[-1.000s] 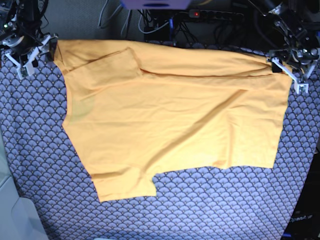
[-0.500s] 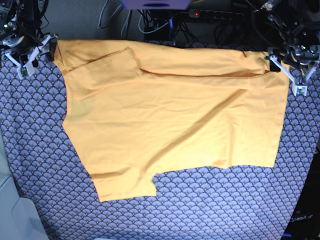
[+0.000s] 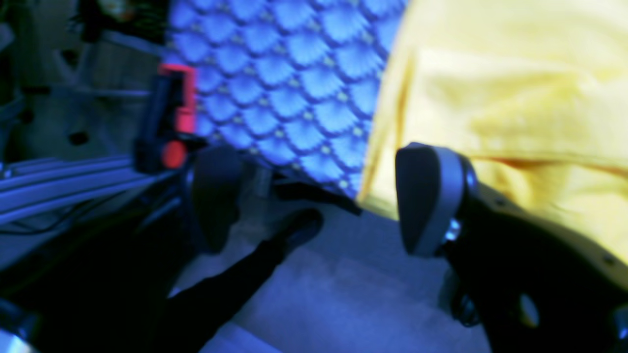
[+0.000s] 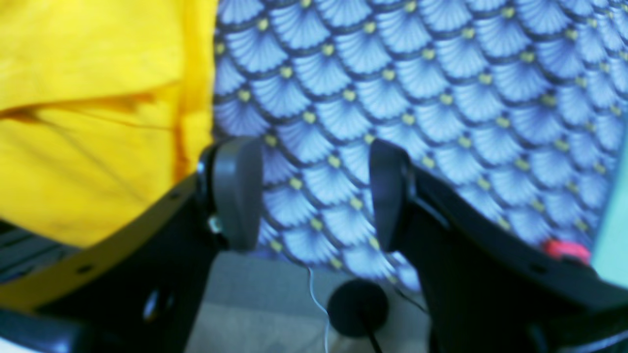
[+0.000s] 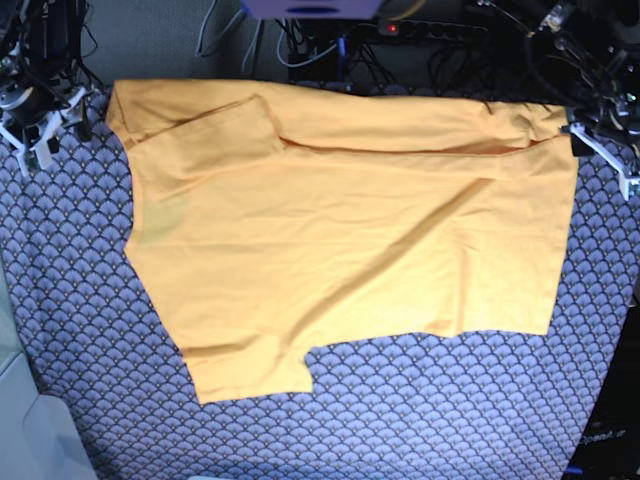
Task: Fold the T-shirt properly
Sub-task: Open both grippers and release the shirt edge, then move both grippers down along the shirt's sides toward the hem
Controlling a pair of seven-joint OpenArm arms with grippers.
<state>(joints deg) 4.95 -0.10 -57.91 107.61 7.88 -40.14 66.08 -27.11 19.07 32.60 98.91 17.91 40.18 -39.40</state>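
Observation:
The yellow-orange T-shirt [image 5: 340, 230] lies flat on the patterned tablecloth [image 5: 430, 410], with its upper part folded over along the far edge. My left gripper [image 5: 608, 158] is open and empty just off the shirt's far right corner. In the left wrist view it [image 3: 319, 201] stands beside the shirt's edge [image 3: 515, 98] without touching it. My right gripper [image 5: 38, 128] is open and empty just left of the shirt's far left corner. In the right wrist view it [image 4: 314, 191] hangs over bare cloth, with the shirt [image 4: 88, 122] to its left.
A power strip and cables [image 5: 430, 30] lie behind the table. A red clamp [image 3: 171, 122] sits at the table's edge near the left gripper. A pale object [image 5: 30, 420] stands at the near left corner.
Both grippers have drawn outward from the shirt's far corners, the left toward the right edge and the right toward the left edge. The shirt's far right corner is left slightly rumpled.

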